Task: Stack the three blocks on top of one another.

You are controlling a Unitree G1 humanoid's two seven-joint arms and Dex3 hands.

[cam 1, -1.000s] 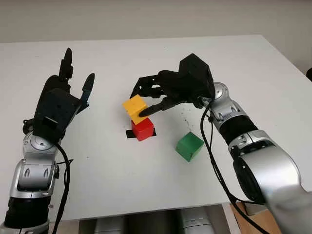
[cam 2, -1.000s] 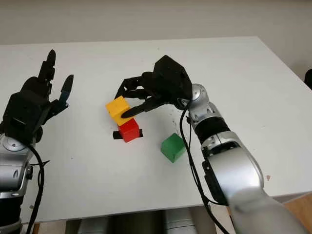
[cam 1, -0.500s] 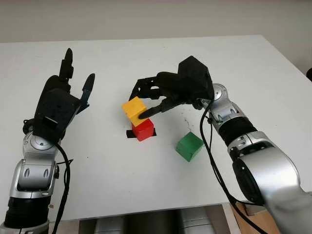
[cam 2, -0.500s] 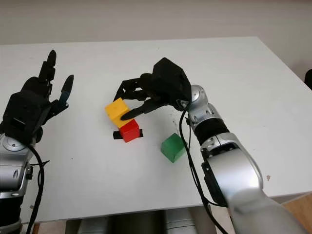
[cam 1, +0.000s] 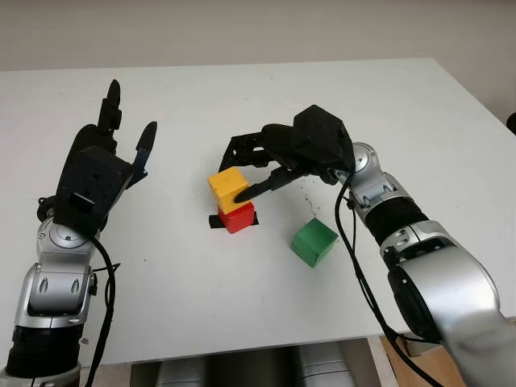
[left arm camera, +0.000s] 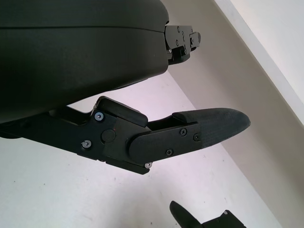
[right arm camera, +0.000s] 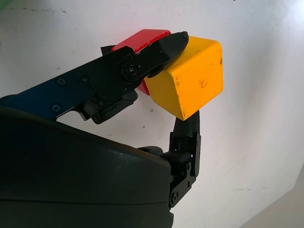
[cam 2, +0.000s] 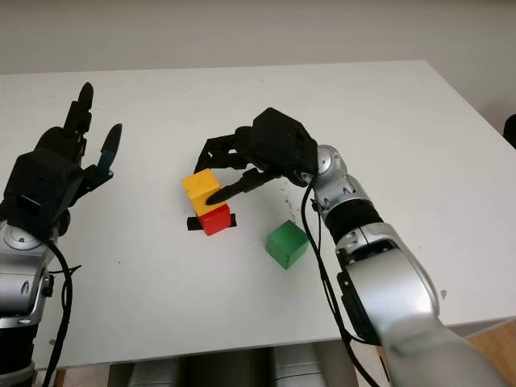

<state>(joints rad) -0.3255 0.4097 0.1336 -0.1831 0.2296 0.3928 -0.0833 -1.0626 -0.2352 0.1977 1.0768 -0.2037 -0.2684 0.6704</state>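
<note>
Gripping the yellow block (cam 1: pixel 228 183) just above the red block (cam 1: pixel 238 218), the right hand (cam 1: pixel 274 165) should square it before letting go, while the open left hand (cam 1: pixel 101 165) hovers well apart from the red block.

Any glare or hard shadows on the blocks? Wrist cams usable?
Eye views: even, soft light, only faint shadows under the green block and the stack; no glare on the table. Right wrist view: yellow block crisp in the right robot hand. Left wrist view: left robot hand dark, backlit.
</note>
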